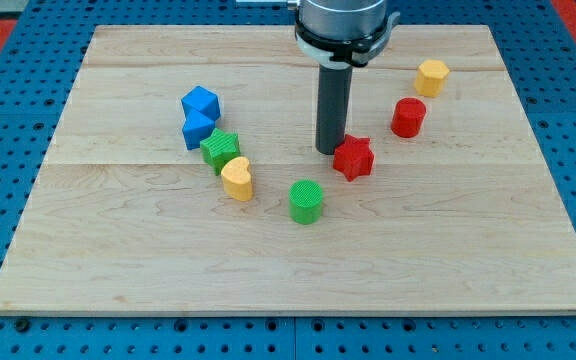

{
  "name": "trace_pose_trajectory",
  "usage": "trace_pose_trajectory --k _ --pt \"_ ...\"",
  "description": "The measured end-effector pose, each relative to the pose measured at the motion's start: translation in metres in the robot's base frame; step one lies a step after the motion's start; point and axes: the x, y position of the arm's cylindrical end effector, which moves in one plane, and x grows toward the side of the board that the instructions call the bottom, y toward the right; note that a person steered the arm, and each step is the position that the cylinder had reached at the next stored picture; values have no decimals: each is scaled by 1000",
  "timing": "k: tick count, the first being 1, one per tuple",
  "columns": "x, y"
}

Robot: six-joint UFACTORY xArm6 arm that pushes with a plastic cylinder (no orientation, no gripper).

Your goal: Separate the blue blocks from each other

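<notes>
Two blue blocks touch each other at the board's left centre: a blue cube-like block (201,102) above and a blue block (197,129) just below it. My tip (328,150) rests on the board right of them, well apart, touching the left side of a red star-shaped block (354,158). The rod hangs from the arm's head at the view's top.
A green block (221,150) touches the lower blue block. A yellow heart-shaped block (237,178) sits below it. A green cylinder (307,201) lies at centre. A red cylinder (408,117) and a yellow hexagonal block (432,77) are at upper right. The wooden board (468,260) lies on blue pegboard.
</notes>
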Motion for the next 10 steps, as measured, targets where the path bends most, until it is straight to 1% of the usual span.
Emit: trace_pose_trajectory --k 2,3,5,7,8,9,10 --pt "1 1" --pt "-17 -34" --pt "-17 -98" --pt "-38 -153" --pt "-50 -160" --pt "-74 -164" --pt "-78 -161"
